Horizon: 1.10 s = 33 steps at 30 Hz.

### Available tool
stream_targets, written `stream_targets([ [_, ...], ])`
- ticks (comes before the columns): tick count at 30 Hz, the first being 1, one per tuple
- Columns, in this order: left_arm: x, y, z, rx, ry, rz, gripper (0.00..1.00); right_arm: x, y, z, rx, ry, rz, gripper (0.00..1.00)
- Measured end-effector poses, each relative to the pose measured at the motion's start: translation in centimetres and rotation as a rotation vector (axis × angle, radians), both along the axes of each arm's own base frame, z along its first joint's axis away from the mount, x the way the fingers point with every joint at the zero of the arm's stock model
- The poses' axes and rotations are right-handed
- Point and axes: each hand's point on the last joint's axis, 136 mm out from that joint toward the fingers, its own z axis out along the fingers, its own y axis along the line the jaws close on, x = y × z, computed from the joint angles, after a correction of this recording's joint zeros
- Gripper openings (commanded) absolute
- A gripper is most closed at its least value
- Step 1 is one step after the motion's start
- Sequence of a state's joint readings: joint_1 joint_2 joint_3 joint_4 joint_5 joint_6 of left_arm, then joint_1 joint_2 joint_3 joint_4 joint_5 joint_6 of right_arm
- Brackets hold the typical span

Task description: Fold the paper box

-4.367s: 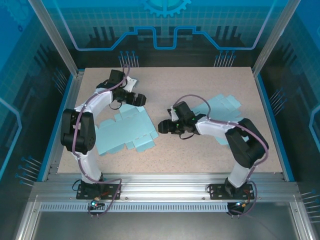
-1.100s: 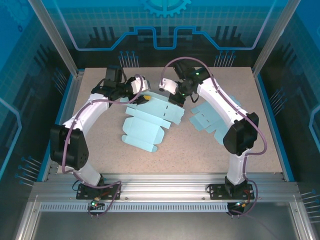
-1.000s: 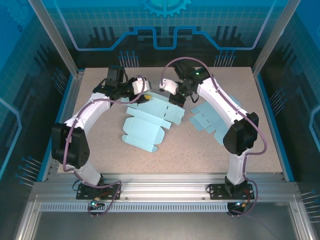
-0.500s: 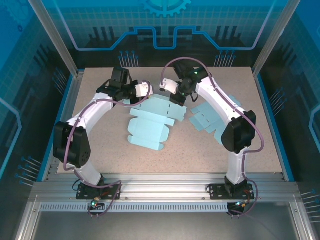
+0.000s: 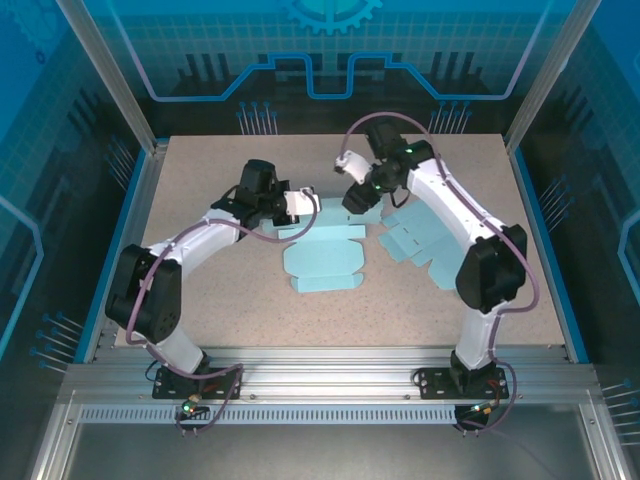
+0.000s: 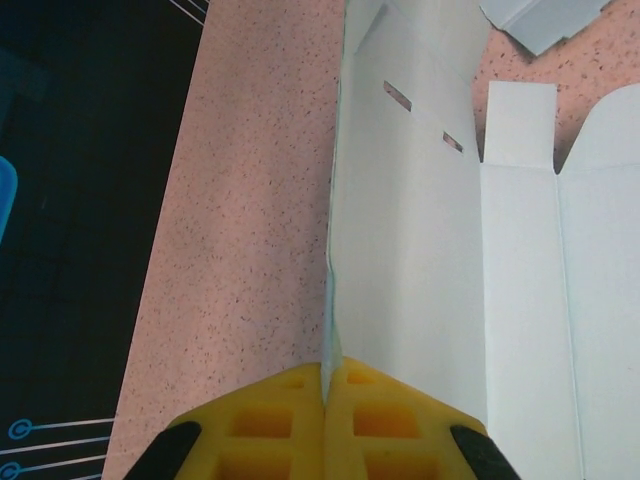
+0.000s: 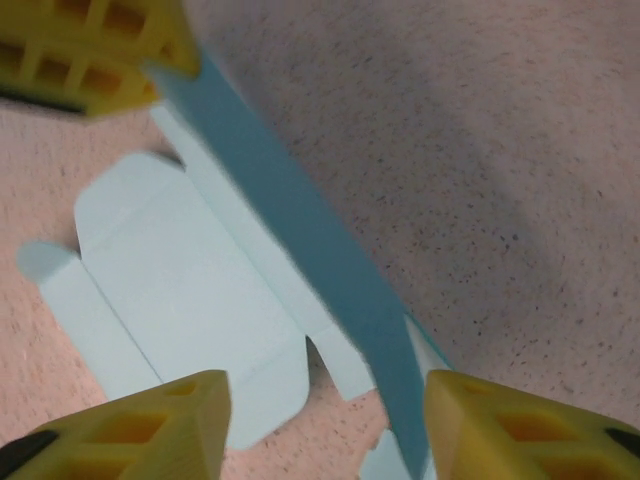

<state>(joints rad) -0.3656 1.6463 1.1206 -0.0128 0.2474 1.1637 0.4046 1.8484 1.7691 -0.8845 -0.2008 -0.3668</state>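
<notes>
**Box panel pinched by the left gripper [image 5: 303,205]; right gripper [image 5: 358,198] held apart**

Two arms are seen reaching inward from their bases at the near edge of the table [image 5: 450,310]. The left arm is bent at its elbow on the left side and stretched rightward toward the middle. Its yellow fingers [image 6: 380,420] are pressed together on the edge of one long panel, which is lifted upright from the surface. The right arm is raised from its base, folded at the elbow on the right, and angled forward and leftward. Its gripper is held just beside the far edge of the paper box [image 5: 325,262]. In the right wrist view its two fingers stand well apart, with nothing gripped between them.

The paper box is laid near the middle of the table, between the two grippers. Apart from the raised panel, it is spread flat. Two pale blue blanks are counted: this one and a second flat blank [image 5: 415,240], lying to the right beneath the right arm.
</notes>
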Motion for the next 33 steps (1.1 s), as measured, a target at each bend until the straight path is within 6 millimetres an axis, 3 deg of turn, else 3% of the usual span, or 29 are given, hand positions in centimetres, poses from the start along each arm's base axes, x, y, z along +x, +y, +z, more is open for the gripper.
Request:
stream_targets([
  [4,-0.1,-1.2,-0.6,0.021,-0.067,-0.004,0.0,1.2,-4.2,1.7,0.158,0.032,-0.3,0.59],
  [7,0.1,-1.9,-0.9,0.024,-0.152,0.006,0.0,1.8,-6.1,2.5,0.276,0.081,-0.495,0.59],
  [18,1.6,-3.7,-3.7,0.091,-0.474,0.049,0.0,2.4,-5.4,-1.1,0.403,0.326,-0.783,0.59],
  [23,2.0,-4.1,-2.9,0.097,-0.549,0.055,0.0,2.7,-4.5,-2.2,0.411,0.362,-0.811,0.6],
  [33,2.1,-4.0,-2.6,0.111,-0.575,0.058,0.0,3.8,-3.4,-6.8,0.356,0.444,-0.83,0.6],
])
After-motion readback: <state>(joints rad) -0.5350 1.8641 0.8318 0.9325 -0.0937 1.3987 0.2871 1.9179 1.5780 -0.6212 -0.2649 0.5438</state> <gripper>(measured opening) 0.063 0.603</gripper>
